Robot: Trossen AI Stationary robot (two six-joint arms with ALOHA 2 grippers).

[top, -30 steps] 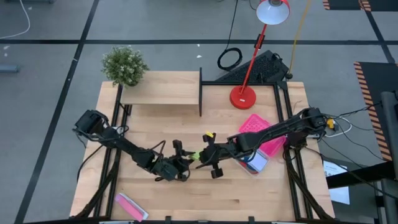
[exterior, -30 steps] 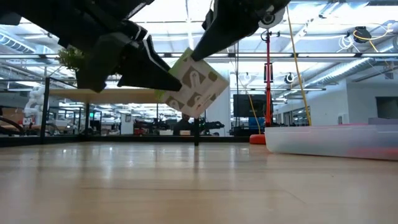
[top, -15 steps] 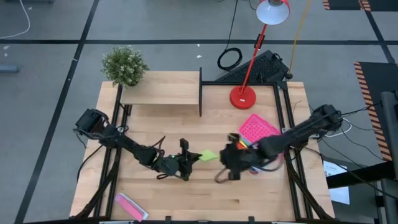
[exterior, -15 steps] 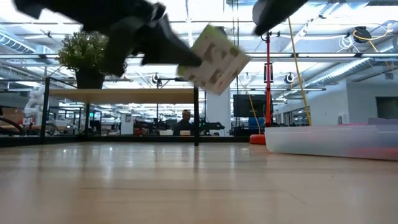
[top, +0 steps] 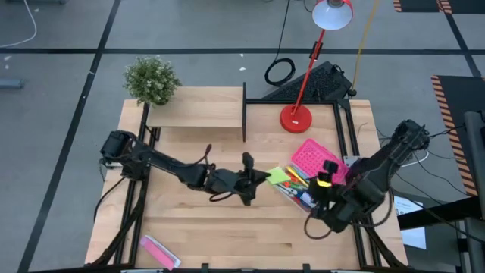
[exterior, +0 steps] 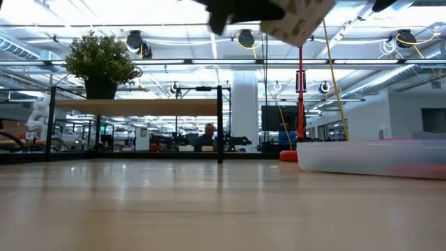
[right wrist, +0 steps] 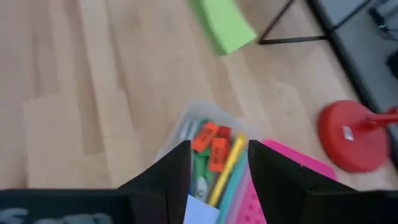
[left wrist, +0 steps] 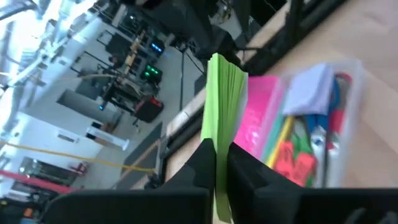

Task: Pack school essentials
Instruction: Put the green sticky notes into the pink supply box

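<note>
A green sticky-note pad (top: 277, 176) hangs in the air near the table's middle, with my left gripper (top: 261, 177) shut on it. The pad is just left of a clear box (top: 309, 199) holding pens, orange blocks and a pale-blue pad. A pink perforated lid (top: 312, 155) lies against the box's far side. My right gripper (top: 324, 199) hovers open over the box's near-right side and touches nothing. The low view shows the pad (exterior: 300, 17) high above the table. My left gripper pinches the green pad between its two fingers by the edge (left wrist: 216, 155) nearest the gripper, one finger on each face. The fingers come roughly level from the table's left. The pad sticks out beyond the fingertips toward the box, tilted and lifted clear of the table.
A red lamp base (top: 295, 119) stands at the far side behind the box. A wooden shelf (top: 197, 114) with a potted plant (top: 151, 80) sits far left. A flat pink-and-white packet (top: 159, 250) lies at the near left edge.
My right gripper has let go of the green pad and drawn back toward the table's right edge. My left gripper has taken the pad and carried it up and toward the table's right, close to the box.
</note>
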